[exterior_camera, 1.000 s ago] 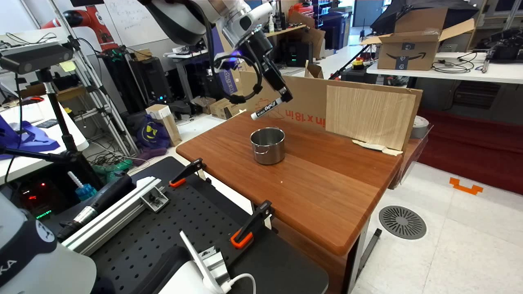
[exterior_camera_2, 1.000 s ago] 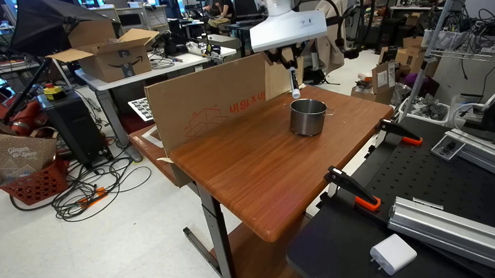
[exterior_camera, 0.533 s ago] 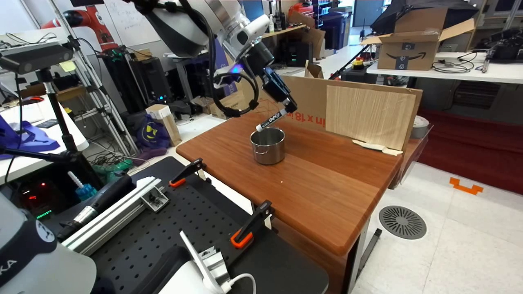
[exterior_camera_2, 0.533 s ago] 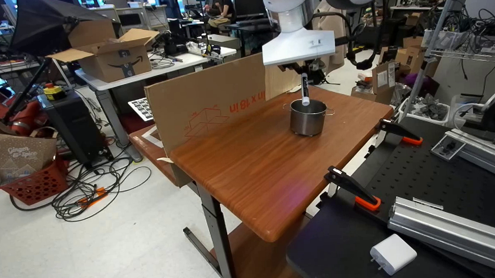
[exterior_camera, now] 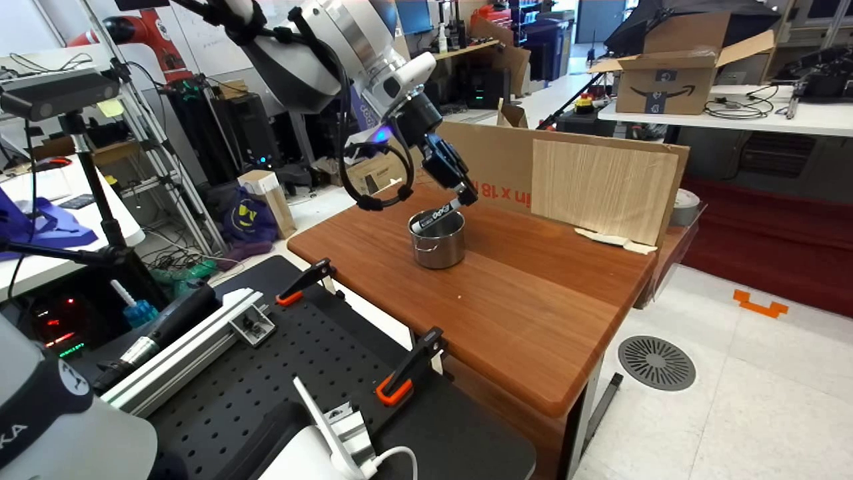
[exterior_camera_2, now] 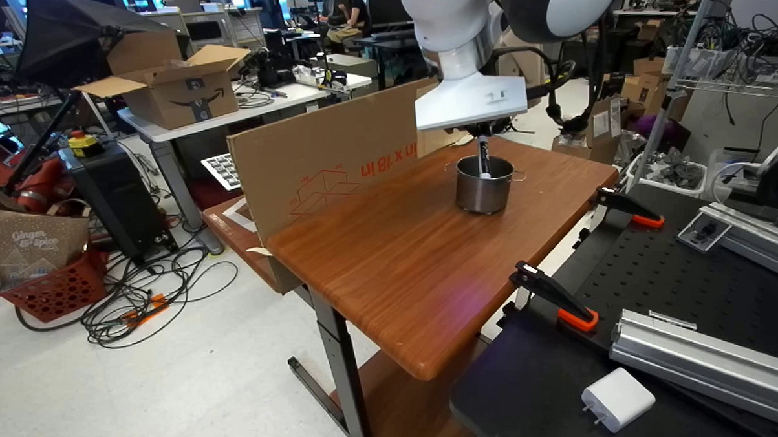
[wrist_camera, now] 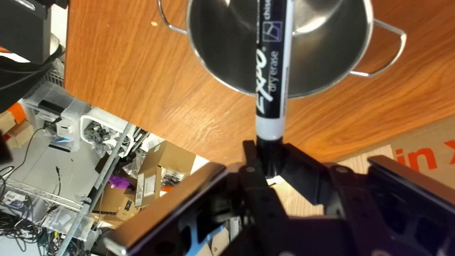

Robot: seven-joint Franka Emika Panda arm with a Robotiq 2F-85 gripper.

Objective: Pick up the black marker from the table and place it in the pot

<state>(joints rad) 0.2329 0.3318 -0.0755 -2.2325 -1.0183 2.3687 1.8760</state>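
Observation:
The black marker (exterior_camera: 436, 217), with white label lettering and light ends, hangs tilted from my gripper (exterior_camera: 466, 193). My gripper is shut on its dark upper end, as the wrist view shows between the fingertips (wrist_camera: 270, 153). The silver pot (exterior_camera: 438, 252) stands upright on the reddish-brown table (exterior_camera: 526, 333). In both exterior views the marker's lower end is inside the pot's mouth; the pot (exterior_camera_2: 482, 194) and marker (exterior_camera_2: 484, 155) line up there. In the wrist view the marker (wrist_camera: 272, 71) crosses over the pot's opening (wrist_camera: 227, 53), its far end cut off by the frame. The gripper is above the pot's rim.
A cardboard panel (exterior_camera: 493, 153) stands along the table's far edge, behind the gripper. Two black-and-orange clamps (exterior_camera: 410, 367) sit at the near edge beside the black perforated board (exterior_camera: 320, 373). The pot has thin wire handles (wrist_camera: 394, 53) sticking out at its sides.
The gripper has moved down with the marker held. The marker's lower end has gone from above the pot to inside its mouth. The pot has not moved.

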